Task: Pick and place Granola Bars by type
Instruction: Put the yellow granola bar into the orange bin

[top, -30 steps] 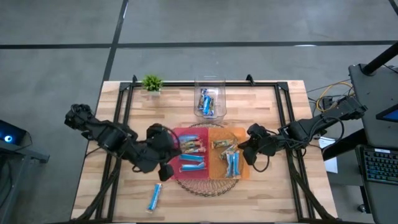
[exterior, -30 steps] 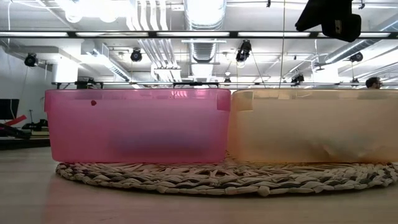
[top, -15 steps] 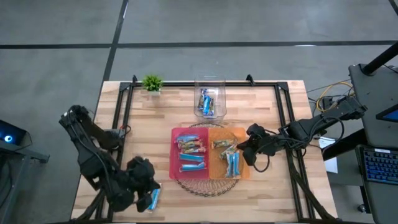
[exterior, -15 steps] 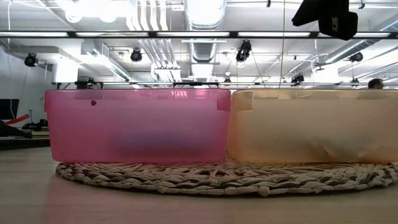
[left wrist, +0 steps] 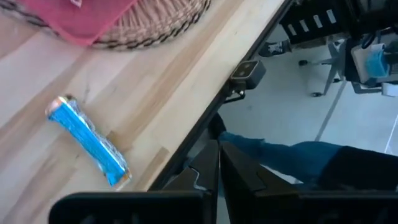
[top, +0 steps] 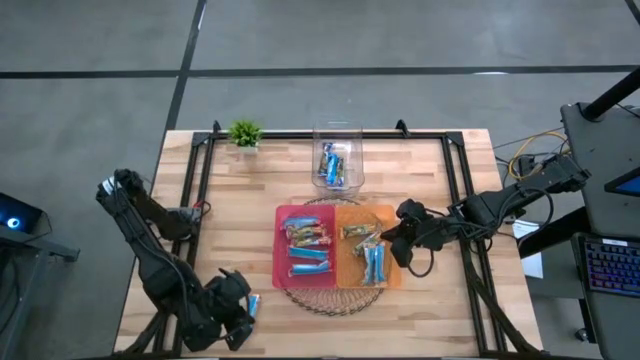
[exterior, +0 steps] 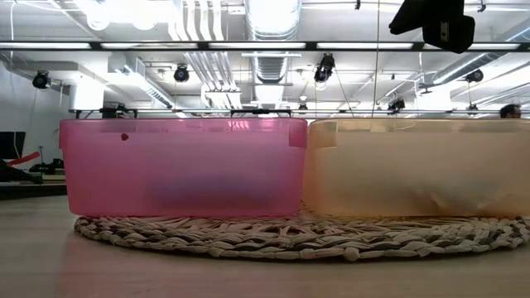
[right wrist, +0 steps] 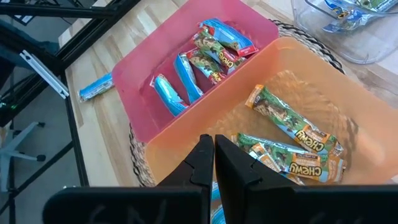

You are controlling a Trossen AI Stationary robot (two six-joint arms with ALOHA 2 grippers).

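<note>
A loose light-blue granola bar [left wrist: 87, 140] lies flat on the wood near the table's near-left edge. My left gripper [left wrist: 219, 163] is shut and hovers just beside it [top: 240, 318], touching nothing. More bars, blue and brown, lie in a pink bin [top: 283, 250]. Tan and blue bars lie in the orange bin [top: 392, 268] next to it. My right gripper [right wrist: 213, 146] is shut and hangs over the orange bin [top: 388, 240], holding nothing.
Both bins stand on a round woven mat [top: 330, 292]. A clear container [top: 338, 140] with more bars stands at the far middle, and a small green plant [top: 244, 132] at the far left. A small dark box [left wrist: 247, 70] is clamped on the near table edge.
My left gripper has swung from beside the pink bin toward the table's near-left corner. It has come down and rolled about its own axis. It now sits by the loose blue bar, which has stayed where it was.
</note>
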